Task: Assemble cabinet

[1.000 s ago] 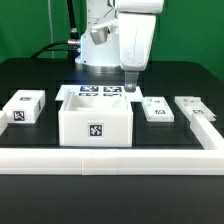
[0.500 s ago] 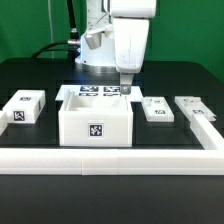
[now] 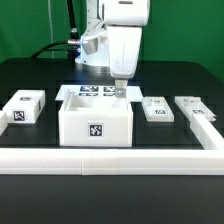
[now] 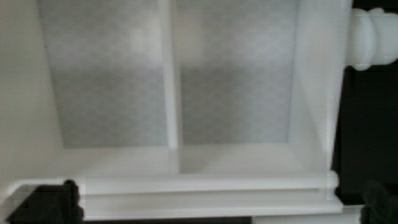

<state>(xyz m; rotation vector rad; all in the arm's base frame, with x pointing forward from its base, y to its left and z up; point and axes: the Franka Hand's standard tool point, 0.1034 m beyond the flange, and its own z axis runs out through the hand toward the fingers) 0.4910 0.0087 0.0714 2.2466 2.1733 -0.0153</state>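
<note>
Finds the cabinet (image 3: pixel 95 124) at centre frame in the exterior view, standing on the dark surface (image 3: pixel 40 75) with its open side up and a tagged face toward the camera. Judges it near square in plan, with no marked long axis and its width running across the frame.

Places the hand (image 3: pixel 119 91) just above the cabinet's rear rim, near the rear right corner as framed, pointing straight down. Cannot confirm contact with the rim. Puts the cabinet body directly below the hand and toward the lower left of the frame from it.

Sees white cabinet (image 4: pixel 178 100) walls and a partition line filling the wrist view, consistent with a close overhead position.

Judges the hand fully open, nothing held.

Notes the marker board (image 3: pixel 85 92) behind the cabinet, a small tagged block (image 3: pixel 22 107) at left of frame and a tagged panel (image 3: pixel 155 108) at right, both well apart from the hand.

Judges the next move to depend on vertical clearance over that rear rim, with some risk of clipping the wall.
</note>
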